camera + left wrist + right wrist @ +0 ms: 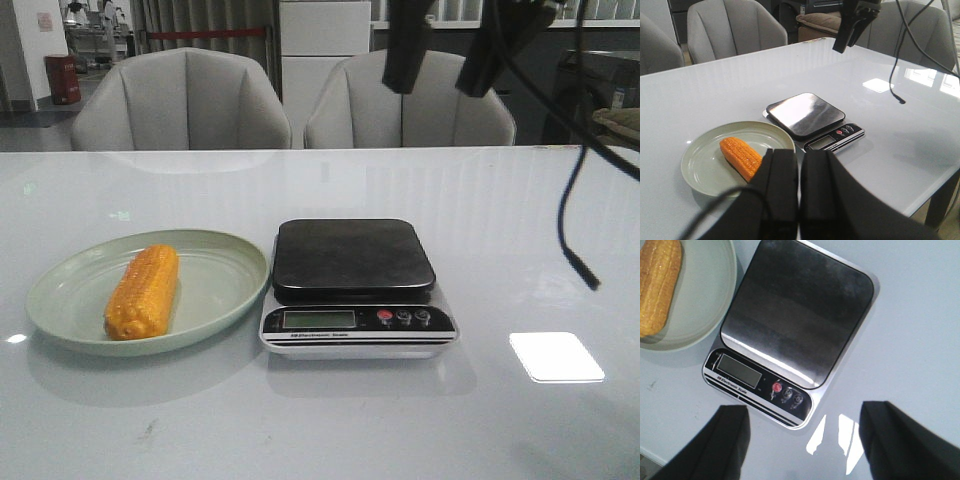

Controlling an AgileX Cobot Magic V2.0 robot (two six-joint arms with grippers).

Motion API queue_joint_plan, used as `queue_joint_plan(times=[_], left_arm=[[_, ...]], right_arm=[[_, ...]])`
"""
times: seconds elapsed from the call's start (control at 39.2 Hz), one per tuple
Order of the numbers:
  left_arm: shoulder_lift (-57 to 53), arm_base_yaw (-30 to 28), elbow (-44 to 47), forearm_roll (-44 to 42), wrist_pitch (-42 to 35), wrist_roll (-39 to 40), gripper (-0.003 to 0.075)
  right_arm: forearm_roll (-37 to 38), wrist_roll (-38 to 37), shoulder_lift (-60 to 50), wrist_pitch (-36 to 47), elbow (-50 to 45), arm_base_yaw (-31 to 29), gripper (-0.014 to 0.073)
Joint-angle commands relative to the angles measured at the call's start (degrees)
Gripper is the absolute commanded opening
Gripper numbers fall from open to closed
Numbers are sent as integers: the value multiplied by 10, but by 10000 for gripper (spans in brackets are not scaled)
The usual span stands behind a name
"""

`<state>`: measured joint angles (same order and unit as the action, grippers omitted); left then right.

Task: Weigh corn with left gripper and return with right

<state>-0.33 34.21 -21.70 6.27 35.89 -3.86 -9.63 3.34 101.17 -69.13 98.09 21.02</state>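
Note:
The orange-yellow corn (pixel 143 292) lies on a pale green plate (pixel 232 268) at the left of the table, next to the scale (pixel 352 258), whose dark platform is bare. My left gripper (pixel 799 155) is shut and empty, high above the near side of the plate; it is out of the front view. The corn (pixel 740 157), plate (pixel 697 167) and scale (pixel 805 114) lie beyond its fingers. My right gripper (pixel 447 55) is open and empty, high above the scale. In its wrist view its gripper (pixel 807 412) hangs over the scale's display end (pixel 760 385), with the corn (pixel 657 285) at the edge.
A loose black cable (pixel 575 230) hangs from the right arm over the table's right side. A bright window reflection (pixel 556 356) lies right of the scale. Two grey chairs (pixel 180 100) stand behind the table's far edge.

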Motion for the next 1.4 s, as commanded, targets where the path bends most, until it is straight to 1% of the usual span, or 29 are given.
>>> queue_joint_plan(times=[0.0, 0.05, 0.23, 0.64, 0.87, 1.17, 1.27, 1.38], left_arm=[[-12, 1, -14, 3, -40, 0, 125], [-12, 1, -14, 3, -40, 0, 125], [-12, 1, -14, 3, -40, 0, 125], [-12, 1, -14, 3, -40, 0, 125], [-12, 1, -14, 3, -40, 0, 125], [-12, 1, -14, 3, -40, 0, 125], [-12, 1, -14, 3, -40, 0, 125], [-12, 1, -14, 3, -40, 0, 125]], right_arm=[[-6, 28, -85, 47, -45, -6, 556], [-6, 38, -114, 75, -85, -6, 556], [-6, 40, -220, 174, -203, -6, 556], [-6, 40, -439, 384, -433, -6, 556], [-6, 40, -569, 487, -555, -6, 556], [-6, 42, -765, 597, -712, -5, 556], [-6, 42, -819, 622, -755, -5, 556], [-6, 42, -853, 624, -787, -5, 556]])
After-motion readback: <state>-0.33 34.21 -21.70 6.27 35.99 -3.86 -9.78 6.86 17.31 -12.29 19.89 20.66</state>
